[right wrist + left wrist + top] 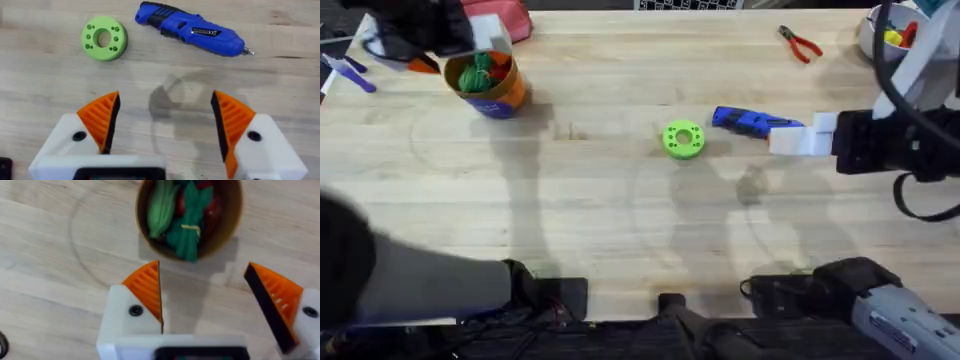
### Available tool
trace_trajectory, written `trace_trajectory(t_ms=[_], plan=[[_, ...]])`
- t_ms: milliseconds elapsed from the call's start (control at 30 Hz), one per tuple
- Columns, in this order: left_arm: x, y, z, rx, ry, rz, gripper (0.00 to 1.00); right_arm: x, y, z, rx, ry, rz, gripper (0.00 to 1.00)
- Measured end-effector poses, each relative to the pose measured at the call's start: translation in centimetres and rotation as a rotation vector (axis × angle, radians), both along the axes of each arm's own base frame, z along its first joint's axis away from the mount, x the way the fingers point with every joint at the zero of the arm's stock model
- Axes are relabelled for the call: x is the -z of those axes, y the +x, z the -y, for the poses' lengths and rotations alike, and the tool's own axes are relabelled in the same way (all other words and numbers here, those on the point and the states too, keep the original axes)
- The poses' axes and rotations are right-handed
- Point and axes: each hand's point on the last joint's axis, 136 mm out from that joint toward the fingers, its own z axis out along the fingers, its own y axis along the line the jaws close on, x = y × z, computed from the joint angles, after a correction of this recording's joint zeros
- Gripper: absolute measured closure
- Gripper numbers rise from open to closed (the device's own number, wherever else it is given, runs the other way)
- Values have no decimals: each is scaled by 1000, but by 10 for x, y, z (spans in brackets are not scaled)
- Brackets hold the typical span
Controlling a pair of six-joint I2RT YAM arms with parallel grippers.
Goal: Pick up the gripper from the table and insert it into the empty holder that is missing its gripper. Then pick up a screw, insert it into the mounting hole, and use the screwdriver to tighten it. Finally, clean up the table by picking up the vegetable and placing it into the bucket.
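The orange bucket [506, 98] stands at the far left of the table, and the dark-green leafy vegetable [190, 229] with its yellowish band lies inside it. My left gripper [204, 300] hovers just off the bucket's [235, 211] rim, open with nothing between its orange pads. The blue screwdriver [754, 122] lies right of centre. My right gripper [778, 137] hangs open and empty beside the screwdriver [192, 29]; its own view places it [165, 125] a short way off. The loose gripper, the empty holder and the screw are out of view.
A lime-green disc [683, 139] lies at mid-table, left of the screwdriver. Red-handled pliers [801, 44] lie at the back right near a white bowl [872, 38]. A pink pouch [508, 20] sits behind the bucket. A smooth green toy [162, 204] and red pieces share the bucket.
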Motion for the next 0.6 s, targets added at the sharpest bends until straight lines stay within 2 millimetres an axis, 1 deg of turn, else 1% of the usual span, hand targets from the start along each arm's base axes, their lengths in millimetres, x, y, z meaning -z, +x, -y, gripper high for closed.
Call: trace_trajectory(t_ms=[67,133,167,233,267,333,433,600], plan=[[-25,-16,10,21,9,34,14,0,0,0,0,0,0,8],[-46,-30,22,47,16,68,15,0,0,0,0,0,0,8],[-71,-48,43,101,26,130,14,0,0,0,0,0,0,8],[-79,-58,61,145,27,176,14,0,0,0,0,0,0,7],[-78,-65,69,168,24,185,13,0,0,0,0,0,0,9],[-70,-80,90,222,11,197,13,0,0,0,0,0,-1,8],[-48,-102,118,294,-17,195,13,0,0,0,0,0,-1,8],[-9,-132,146,384,-48,141,14,2,-2,0,0,-2,-12,8]])
